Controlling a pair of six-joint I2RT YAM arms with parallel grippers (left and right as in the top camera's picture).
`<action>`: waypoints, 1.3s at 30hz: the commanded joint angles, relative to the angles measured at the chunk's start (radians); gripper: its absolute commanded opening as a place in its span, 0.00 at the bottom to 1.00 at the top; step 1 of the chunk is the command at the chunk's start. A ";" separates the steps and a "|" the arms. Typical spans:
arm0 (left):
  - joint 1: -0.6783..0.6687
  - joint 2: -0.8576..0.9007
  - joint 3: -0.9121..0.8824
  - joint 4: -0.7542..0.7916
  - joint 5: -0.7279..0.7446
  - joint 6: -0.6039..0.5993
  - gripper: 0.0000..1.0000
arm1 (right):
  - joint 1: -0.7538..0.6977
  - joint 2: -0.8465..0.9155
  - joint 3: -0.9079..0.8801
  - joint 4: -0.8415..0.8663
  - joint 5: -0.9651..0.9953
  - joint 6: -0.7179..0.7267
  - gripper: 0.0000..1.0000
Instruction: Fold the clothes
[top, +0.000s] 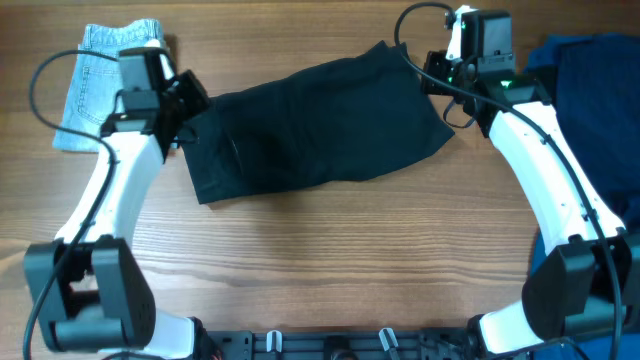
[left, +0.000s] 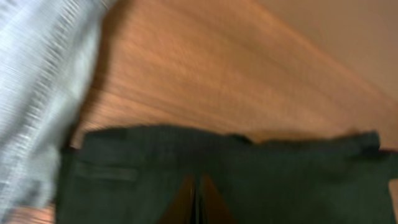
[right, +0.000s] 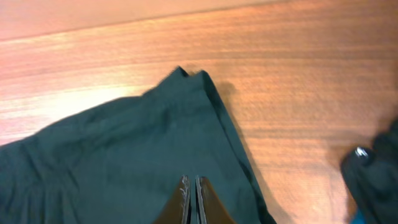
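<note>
A dark, nearly black garment lies flat across the middle of the wooden table, slanting up to the right. My left gripper is at its left edge. In the left wrist view, which is blurred, the fingers are shut over the dark cloth. My right gripper is at the garment's upper right edge. In the right wrist view its fingers are shut high above flat cloth, with the garment's pointed corner beyond them. No cloth shows between either pair of fingers.
A folded light-blue denim piece lies at the back left and shows in the left wrist view. A pile of dark blue clothes sits at the right edge, and a dark bundle shows in the right wrist view.
</note>
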 joint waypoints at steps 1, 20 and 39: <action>-0.032 0.121 0.002 0.017 0.001 -0.021 0.04 | -0.004 0.082 0.006 0.072 -0.097 -0.085 0.04; -0.035 0.323 0.002 0.106 -0.004 -0.016 0.04 | -0.004 0.687 0.006 0.914 -0.180 -0.138 0.12; -0.114 0.415 0.002 0.321 -0.063 0.093 0.04 | -0.209 0.688 0.006 0.281 -0.120 0.023 0.04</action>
